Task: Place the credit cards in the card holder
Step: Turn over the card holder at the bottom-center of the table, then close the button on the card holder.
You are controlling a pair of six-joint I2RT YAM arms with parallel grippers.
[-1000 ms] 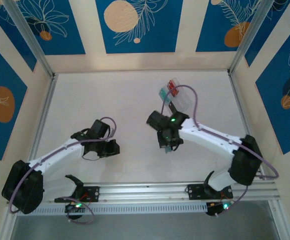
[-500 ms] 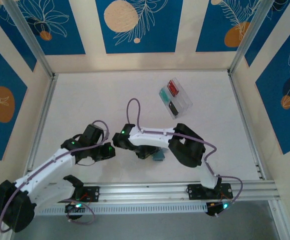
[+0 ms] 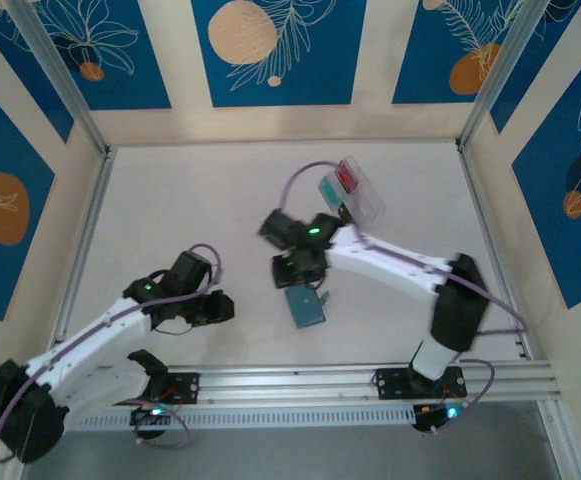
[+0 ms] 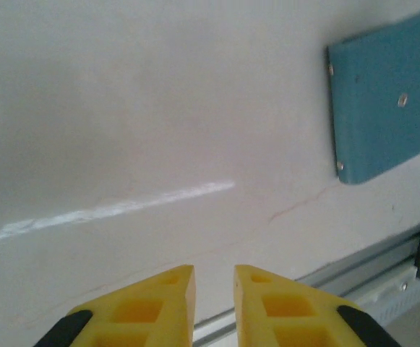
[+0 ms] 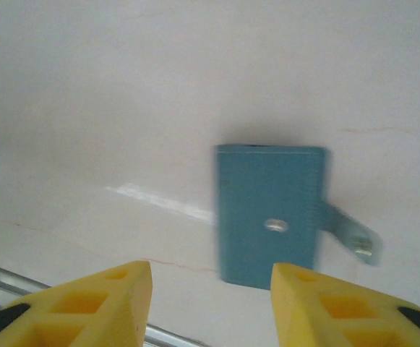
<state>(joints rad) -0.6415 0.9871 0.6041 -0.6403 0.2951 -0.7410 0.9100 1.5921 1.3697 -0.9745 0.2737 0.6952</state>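
1. The card holder (image 3: 305,306) lies flat and closed on the surface (image 3: 190,200), between the two arms and near the front rail (image 3: 300,378).
2. In the right wrist view, the card holder (image 5: 270,217) shows a round stud (image 5: 275,225) on its face. A small tab (image 5: 348,233) sticks out from one edge.
3. The right end effector (image 3: 296,272) hovers just beyond the card holder. Its yellow fingers (image 5: 101,303) stand wide apart with nothing between them.
4. The left end effector (image 3: 218,308) sits to the left of the card holder, apart from it. Its fingers (image 4: 155,303) leave only a narrow gap and hold nothing.
5. In the left wrist view, the card holder (image 4: 379,97) lies at the upper right, well clear of the fingertips.
6. The credit cards (image 3: 345,178) show as red and teal patches in a clear tray (image 3: 368,202) toward the back of the surface, a little right of centre, partly hidden behind the right arm.
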